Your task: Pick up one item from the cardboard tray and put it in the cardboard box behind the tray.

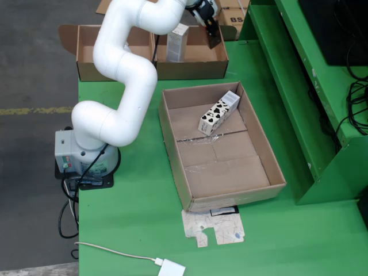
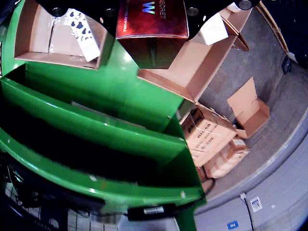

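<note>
A red box (image 2: 151, 19), grasped by the gripper (image 1: 210, 23), hangs above green table (image 1: 138, 218) and grey floor (image 1: 34, 69).

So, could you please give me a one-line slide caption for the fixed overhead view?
White arm reaches over the rear box; one spotted carton remains in the tray.

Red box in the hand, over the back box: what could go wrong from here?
1. The red box sits near the right wall of the cardboard box; released there, it may catch the rim and tip out.
2. A tall carton already stands inside; the dropped box could knock it over.
3. The hand hangs close to that wall and could clip it going down.
</note>
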Robot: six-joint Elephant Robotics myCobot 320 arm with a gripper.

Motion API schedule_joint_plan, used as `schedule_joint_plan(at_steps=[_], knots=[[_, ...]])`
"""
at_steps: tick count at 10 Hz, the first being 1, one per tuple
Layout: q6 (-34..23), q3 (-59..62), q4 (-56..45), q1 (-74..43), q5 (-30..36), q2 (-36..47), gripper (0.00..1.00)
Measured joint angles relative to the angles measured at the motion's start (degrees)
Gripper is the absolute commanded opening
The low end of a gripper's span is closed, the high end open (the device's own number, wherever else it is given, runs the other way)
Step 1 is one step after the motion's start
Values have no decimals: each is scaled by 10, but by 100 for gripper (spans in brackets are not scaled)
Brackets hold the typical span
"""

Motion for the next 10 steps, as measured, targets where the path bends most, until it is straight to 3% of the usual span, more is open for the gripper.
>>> schedule_joint_plan(at_steps=[3,5,6,8,10], knots=[[-1,1,33,3,-3,-3,0],[-75,1,108,70,-74,-77,0],[-112,1,203,112,-168,-170,0],[-113,-1,338,118,-193,-177,0],[-120,1,348,129,-196,-193,0]])
